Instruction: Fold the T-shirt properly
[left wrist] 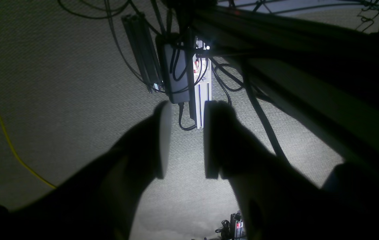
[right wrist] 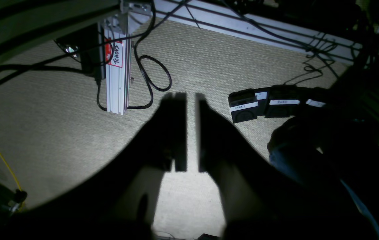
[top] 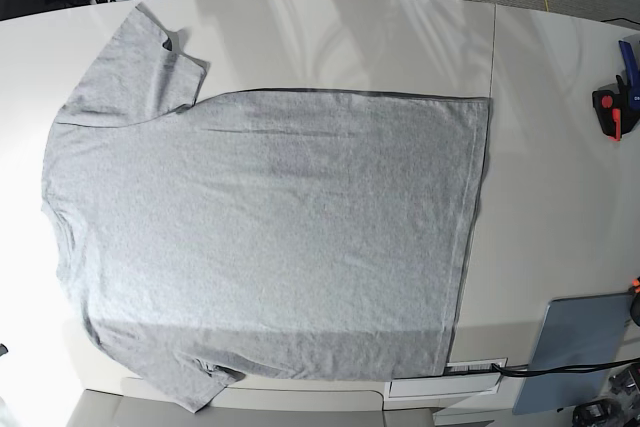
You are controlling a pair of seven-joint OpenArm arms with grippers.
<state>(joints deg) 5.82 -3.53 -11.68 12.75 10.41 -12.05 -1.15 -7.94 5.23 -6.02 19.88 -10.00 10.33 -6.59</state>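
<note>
The heather-grey T-shirt (top: 270, 237) lies spread flat on the white table (top: 560, 187) in the base view, plain side up with no print showing. Its neck end is at the left, its hem at the right, and its sleeves at the top left (top: 135, 67) and bottom left. Parts of both arms show at the top edge of the base view. My left gripper (left wrist: 189, 106) hangs over carpeted floor, jaws well apart and empty. My right gripper (right wrist: 191, 96) also hangs over the floor, jaws a narrow gap apart and empty. The shirt shows in neither wrist view.
An orange-and-black clamp (top: 610, 112) and a blue one (top: 630, 52) lie at the table's right edge. A grey-blue pad (top: 580, 352) sits at the bottom right. Under the wrist cameras are aluminium profiles (right wrist: 117, 76), black cables (left wrist: 263, 120) and a yellow cable (left wrist: 2, 126).
</note>
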